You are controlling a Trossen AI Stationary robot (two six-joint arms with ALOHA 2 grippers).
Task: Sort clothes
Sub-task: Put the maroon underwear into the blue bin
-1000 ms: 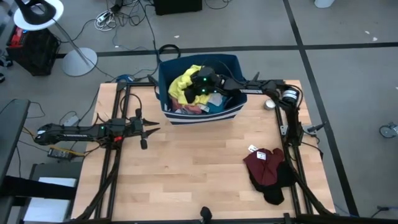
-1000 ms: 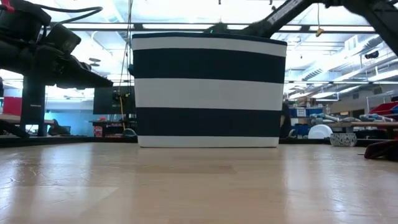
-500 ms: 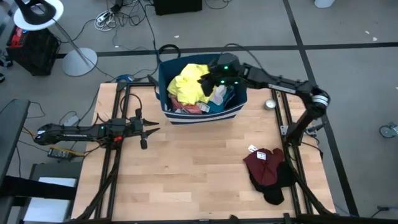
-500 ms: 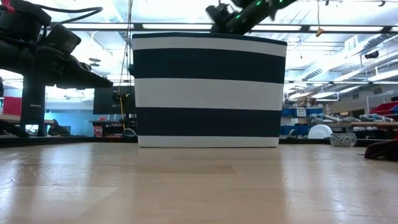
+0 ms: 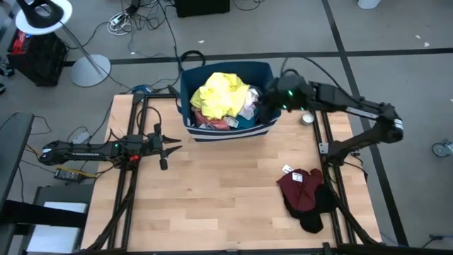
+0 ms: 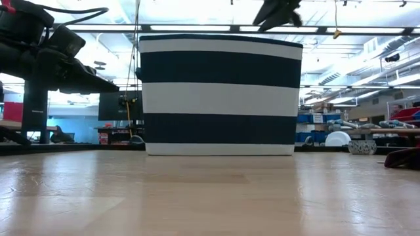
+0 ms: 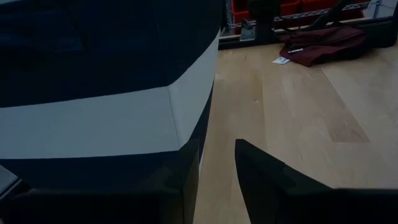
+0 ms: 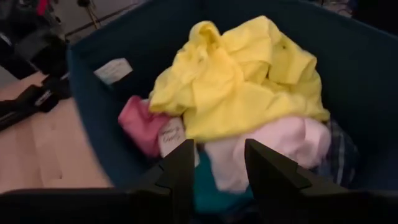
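Yellow cloth crowns the heap: the yellow shirt (image 5: 221, 93) lies on top of the clothes in the navy bin (image 5: 205, 133), which stands at the table's (image 5: 212, 198) twelve o'clock edge. Beneath it the right wrist view shows a pale pink piece (image 8: 283, 146), a deeper pink piece (image 8: 140, 121) with a white tag, and a corner of blue plaid (image 8: 339, 152). The right gripper (image 5: 265, 106) hangs above the bin's three o'clock rim, fingers (image 8: 267, 165) a narrow gap apart and holding nothing. At the table's four o'clock a maroon piece (image 5: 301, 190) lies on a black top (image 5: 315, 212). The left gripper (image 5: 170, 145) waits at nine o'clock, just beside the bin's striped wall (image 7: 124, 118), its fingers (image 7: 258, 168) slightly parted and empty.
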